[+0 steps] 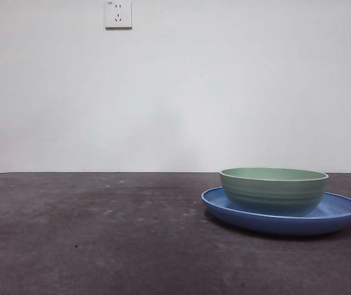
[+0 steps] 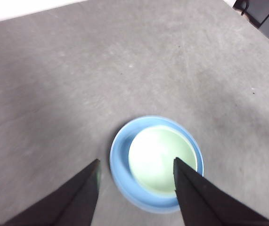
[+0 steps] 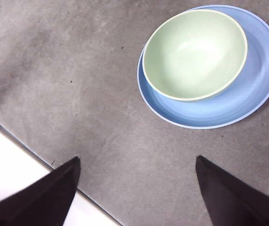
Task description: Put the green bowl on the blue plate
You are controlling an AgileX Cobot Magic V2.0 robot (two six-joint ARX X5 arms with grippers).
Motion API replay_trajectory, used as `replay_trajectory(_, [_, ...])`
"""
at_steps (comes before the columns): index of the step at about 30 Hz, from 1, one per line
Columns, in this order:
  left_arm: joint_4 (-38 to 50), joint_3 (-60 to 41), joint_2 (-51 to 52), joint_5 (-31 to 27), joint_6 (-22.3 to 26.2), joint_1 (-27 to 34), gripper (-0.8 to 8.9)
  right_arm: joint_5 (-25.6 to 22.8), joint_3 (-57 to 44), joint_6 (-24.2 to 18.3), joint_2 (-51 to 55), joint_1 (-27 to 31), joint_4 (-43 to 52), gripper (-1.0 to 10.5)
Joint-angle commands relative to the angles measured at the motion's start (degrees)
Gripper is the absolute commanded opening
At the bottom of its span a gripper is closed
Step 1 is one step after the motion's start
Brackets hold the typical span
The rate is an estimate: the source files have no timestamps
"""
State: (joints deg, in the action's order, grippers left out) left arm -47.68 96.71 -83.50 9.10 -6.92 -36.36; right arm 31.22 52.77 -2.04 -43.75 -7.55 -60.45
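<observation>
The green bowl (image 1: 274, 189) stands upright on the blue plate (image 1: 342, 211) at the right of the table, set off-centre toward one side of the plate. Both show in the left wrist view, the bowl (image 2: 161, 159) inside the plate (image 2: 120, 160), and in the right wrist view, the bowl (image 3: 194, 54) on the plate (image 3: 247, 101). My left gripper (image 2: 136, 165) is open and empty, high above the bowl. My right gripper (image 3: 136, 162) is open and empty, high above the bare table beside the plate. Neither gripper shows in the front view.
The dark grey table (image 1: 101, 233) runs to a white wall with a socket (image 1: 118, 13). The right wrist view shows the table's edge (image 3: 30, 150) with white floor beyond. A black object (image 2: 266, 14) lies at the table's far corner in the left wrist view.
</observation>
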Motion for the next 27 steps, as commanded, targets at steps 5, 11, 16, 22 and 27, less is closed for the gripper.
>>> replay_trajectory(5, [2.9,-15.6,11.0,0.8,1.9,0.7,2.50,-0.2,1.0,0.5,-0.2,-0.2,0.4,3.9])
replay_trajectory(11, [8.7,-29.6,20.8,10.4,1.3,0.7,2.50,-0.2,1.0,0.5,-0.2,-0.2,0.4,3.9])
replay_trajectory(16, [11.4,-38.6,25.2,13.9,1.3,0.7,2.49,-0.2,1.0,0.5,-0.2,-0.2,0.4,3.9])
replay_trajectory(22, [11.4,-43.9,26.2,13.9,1.1,0.7,2.49,-0.2,1.0,0.5,-0.3,-0.2,0.4,3.9])
replay_trajectory(27, [11.9,-44.0,26.1,13.9,0.2,0.6,2.49,-0.2,1.0,0.5,-0.3,-0.2,0.4,3.9])
